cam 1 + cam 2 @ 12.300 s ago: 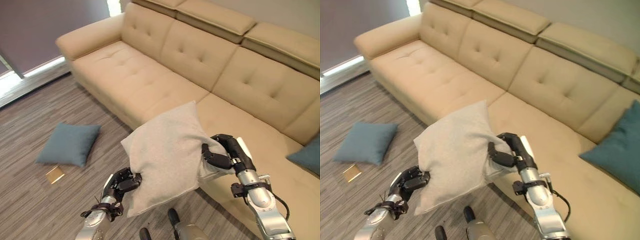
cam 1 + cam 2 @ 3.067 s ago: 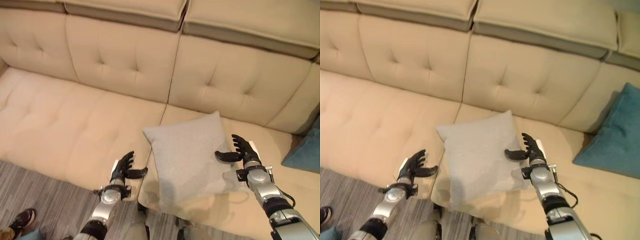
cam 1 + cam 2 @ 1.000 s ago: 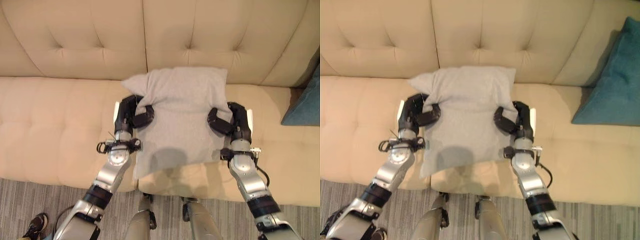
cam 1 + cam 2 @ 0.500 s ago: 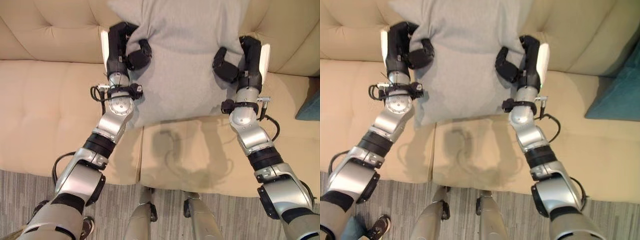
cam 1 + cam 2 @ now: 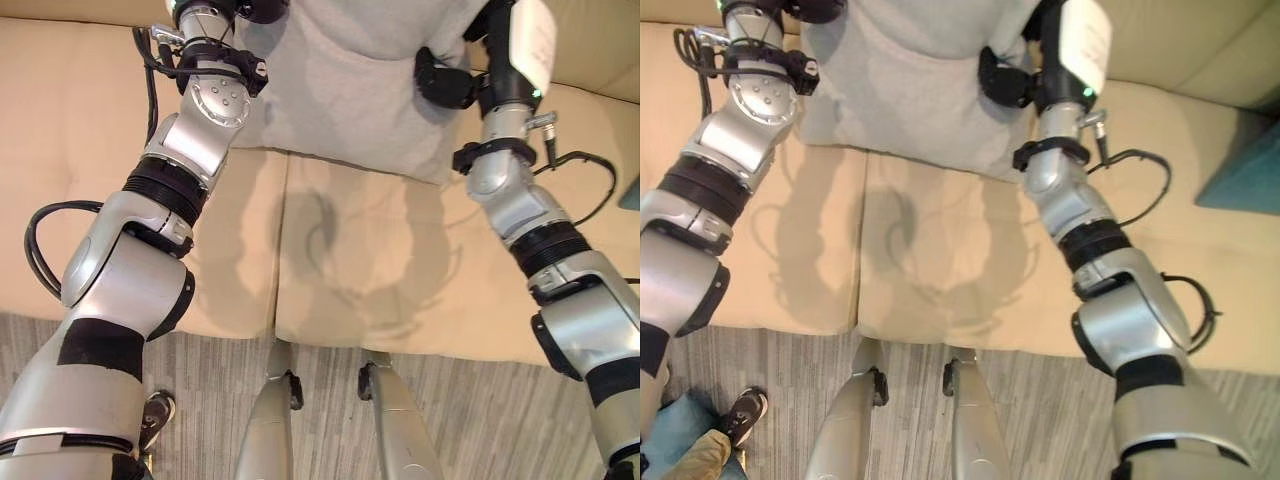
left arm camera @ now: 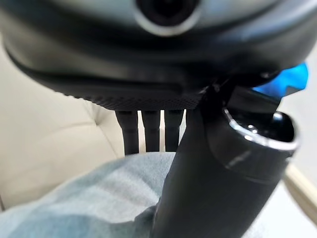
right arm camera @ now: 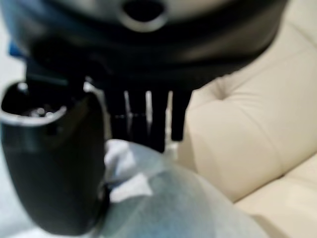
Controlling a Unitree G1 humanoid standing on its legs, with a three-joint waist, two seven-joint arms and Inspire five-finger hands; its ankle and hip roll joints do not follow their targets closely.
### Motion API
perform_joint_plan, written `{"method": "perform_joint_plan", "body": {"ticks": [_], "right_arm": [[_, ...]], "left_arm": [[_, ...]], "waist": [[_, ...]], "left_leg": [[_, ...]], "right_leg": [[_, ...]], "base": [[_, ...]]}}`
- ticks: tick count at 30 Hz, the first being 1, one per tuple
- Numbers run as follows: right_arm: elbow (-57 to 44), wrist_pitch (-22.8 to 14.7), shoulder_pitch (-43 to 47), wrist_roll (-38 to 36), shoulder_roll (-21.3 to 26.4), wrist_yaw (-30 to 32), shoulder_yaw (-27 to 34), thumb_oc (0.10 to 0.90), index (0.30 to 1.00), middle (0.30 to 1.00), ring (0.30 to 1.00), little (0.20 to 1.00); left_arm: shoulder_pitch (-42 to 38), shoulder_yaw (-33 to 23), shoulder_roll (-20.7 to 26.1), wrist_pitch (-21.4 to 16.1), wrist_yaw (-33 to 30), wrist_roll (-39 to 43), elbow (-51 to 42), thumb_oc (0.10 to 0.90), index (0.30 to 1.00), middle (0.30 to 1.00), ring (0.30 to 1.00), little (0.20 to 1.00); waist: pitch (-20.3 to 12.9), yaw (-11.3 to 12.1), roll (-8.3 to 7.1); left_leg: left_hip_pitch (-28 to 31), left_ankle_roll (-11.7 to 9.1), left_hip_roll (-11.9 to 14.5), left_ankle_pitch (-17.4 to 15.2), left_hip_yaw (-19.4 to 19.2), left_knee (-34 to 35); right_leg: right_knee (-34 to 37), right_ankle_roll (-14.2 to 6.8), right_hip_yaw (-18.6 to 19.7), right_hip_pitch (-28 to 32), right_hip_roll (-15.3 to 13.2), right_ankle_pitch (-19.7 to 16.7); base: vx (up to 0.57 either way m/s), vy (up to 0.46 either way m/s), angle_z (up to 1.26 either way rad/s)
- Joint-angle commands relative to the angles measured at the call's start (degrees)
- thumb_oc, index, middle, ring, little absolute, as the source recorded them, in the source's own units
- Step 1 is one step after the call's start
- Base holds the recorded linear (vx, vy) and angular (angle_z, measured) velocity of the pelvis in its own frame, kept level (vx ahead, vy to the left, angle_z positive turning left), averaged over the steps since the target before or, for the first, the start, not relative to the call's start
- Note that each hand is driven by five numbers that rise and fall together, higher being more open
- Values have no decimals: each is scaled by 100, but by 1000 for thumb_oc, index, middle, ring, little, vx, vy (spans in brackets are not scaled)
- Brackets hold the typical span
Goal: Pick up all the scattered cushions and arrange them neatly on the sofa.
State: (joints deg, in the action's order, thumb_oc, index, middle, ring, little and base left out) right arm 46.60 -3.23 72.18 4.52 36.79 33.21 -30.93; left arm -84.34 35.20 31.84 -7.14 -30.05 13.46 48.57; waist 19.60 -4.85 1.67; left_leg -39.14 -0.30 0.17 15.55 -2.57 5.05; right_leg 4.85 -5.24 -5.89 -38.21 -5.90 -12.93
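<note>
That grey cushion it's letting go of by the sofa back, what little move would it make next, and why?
Probably finish letting go of the grey cushion, then draw the hands away. Both the left hand and the right hand have fingers opening at its sides, its lower edge rests on the seat, and the tufted backrest shows close behind.

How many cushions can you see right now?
3. A grey cushion against the sofa back between both hands; a teal cushion at the sofa's right end; a blue cushion on the floor. More may lie out of view.
</note>
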Motion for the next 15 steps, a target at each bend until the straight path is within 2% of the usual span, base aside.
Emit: {"method": "perform_joint_plan", "body": {"ticks": [1,6,11,14,15], "right_arm": [[-456,-290,259,-15,-255,-136,116,800,900,900,900,900],[-506,-352,-206,-222,-87,-212,435,800,900,900,900,900],[-801,-455,-889,-488,198,-245,1064,800,900,900,900,900],[-1285,-605,-1732,-811,365,-429,1658,800,900,900,900,900],[-1670,-693,-2441,-965,373,-612,2007,800,900,900,900,900]], "left_arm": [[162,-112,-632,-713,210,61,-462,800,900,900,900,900],[778,-360,-495,-679,309,107,-609,800,900,900,900,900],[1368,-779,-95,-661,344,182,-842,800,900,900,900,900],[1966,-1253,223,-717,409,273,-1266,800,900,900,900,900],[2590,-1559,325,-754,513,329,-1668,800,900,900,900,900]], "waist": [[-997,39,-32],[-1035,50,-41],[-1086,45,-57],[-1143,30,-65],[-1198,17,-80]], "left_leg": [[626,-562,36,-995,-34,-5],[598,-584,28,-952,-32,-5],[670,-604,41,-976,-30,-5],[832,-613,76,-1055,-39,-5],[990,-612,99,-1094,-67,-5]], "right_leg": [[3,-574,-44,350,29,380],[7,-561,-76,324,26,360],[11,-557,-97,400,38,381],[10,-554,-108,569,41,437],[15,-547,-129,726,41,462]], "base": [[0,0,0],[0,0,0],[0,0,0],[0,0,0],[0,0,0]]}}
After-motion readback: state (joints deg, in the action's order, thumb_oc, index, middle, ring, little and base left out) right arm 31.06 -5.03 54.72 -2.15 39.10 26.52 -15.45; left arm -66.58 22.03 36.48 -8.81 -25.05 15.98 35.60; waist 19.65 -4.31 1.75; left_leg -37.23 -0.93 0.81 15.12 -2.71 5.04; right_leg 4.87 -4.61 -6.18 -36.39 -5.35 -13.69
